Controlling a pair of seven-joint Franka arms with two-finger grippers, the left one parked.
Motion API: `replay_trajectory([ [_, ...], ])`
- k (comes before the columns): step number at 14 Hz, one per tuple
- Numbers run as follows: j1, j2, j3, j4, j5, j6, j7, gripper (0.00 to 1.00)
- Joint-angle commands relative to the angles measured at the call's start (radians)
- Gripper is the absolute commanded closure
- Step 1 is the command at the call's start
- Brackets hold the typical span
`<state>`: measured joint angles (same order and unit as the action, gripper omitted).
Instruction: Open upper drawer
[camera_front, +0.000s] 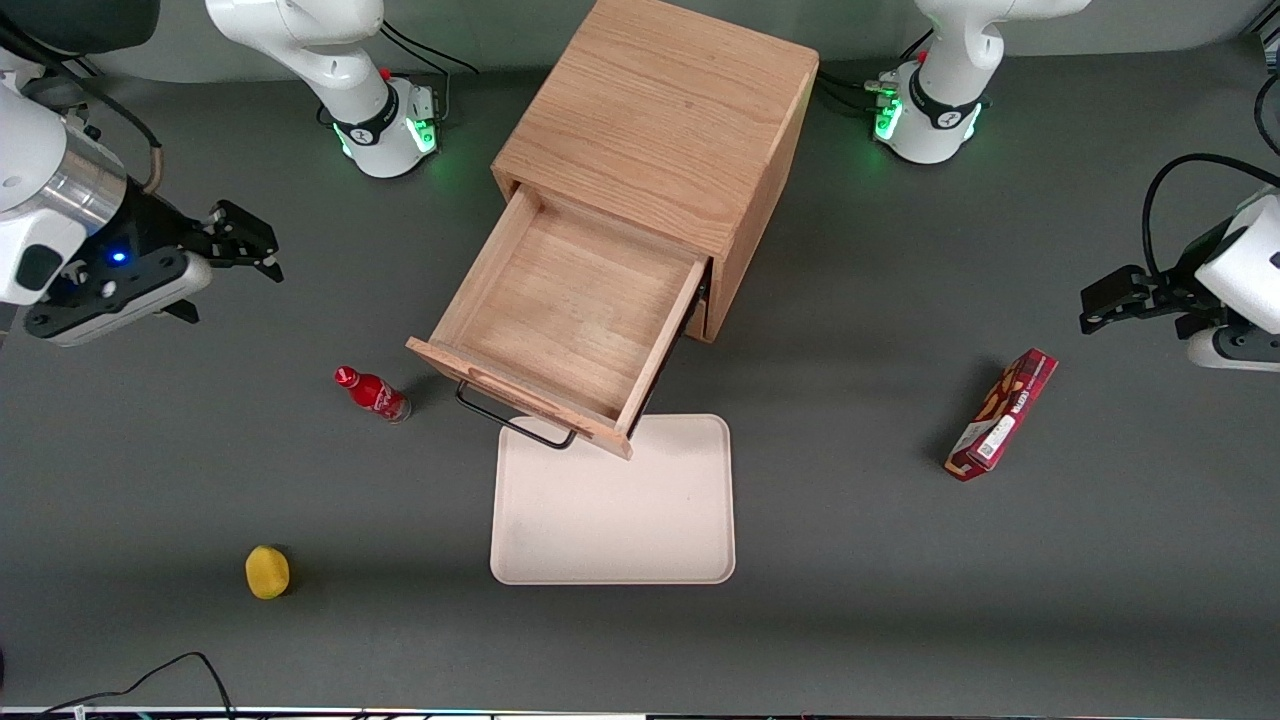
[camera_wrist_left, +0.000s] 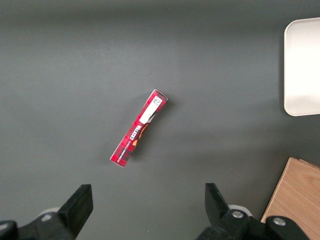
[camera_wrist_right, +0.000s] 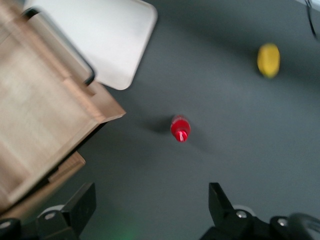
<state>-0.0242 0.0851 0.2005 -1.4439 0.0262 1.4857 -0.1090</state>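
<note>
The upper drawer (camera_front: 570, 315) of the light oak cabinet (camera_front: 665, 120) stands pulled far out, its shallow wooden box empty and its black wire handle (camera_front: 512, 420) hanging over the edge of the tray. The right wrist view shows the same drawer (camera_wrist_right: 37, 115) and handle (camera_wrist_right: 65, 47). My right gripper (camera_front: 245, 245) is open and holds nothing. It hovers well away from the drawer, toward the working arm's end of the table. Its fingers (camera_wrist_right: 82, 202) frame the red bottle on the table, with the gripper (camera_wrist_right: 150, 200) above it.
A beige tray (camera_front: 612, 505) lies in front of the drawer. A small red bottle (camera_front: 372, 393) stands beside the drawer front, and a yellow fruit (camera_front: 267, 571) lies nearer the front camera. A red snack box (camera_front: 1002, 415) lies toward the parked arm's end.
</note>
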Motion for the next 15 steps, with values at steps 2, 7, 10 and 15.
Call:
replay_trajectory([
  [2, -0.060, -0.016, -0.009, -0.023, 0.017, -0.080, 0.120, 0.00],
  [7, -0.083, -0.024, 0.000, 0.007, 0.018, -0.073, 0.222, 0.00],
  [10, -0.076, -0.015, 0.002, 0.051, 0.005, -0.081, 0.222, 0.00],
  [15, -0.003, -0.013, -0.044, 0.048, -0.035, -0.110, 0.236, 0.00],
])
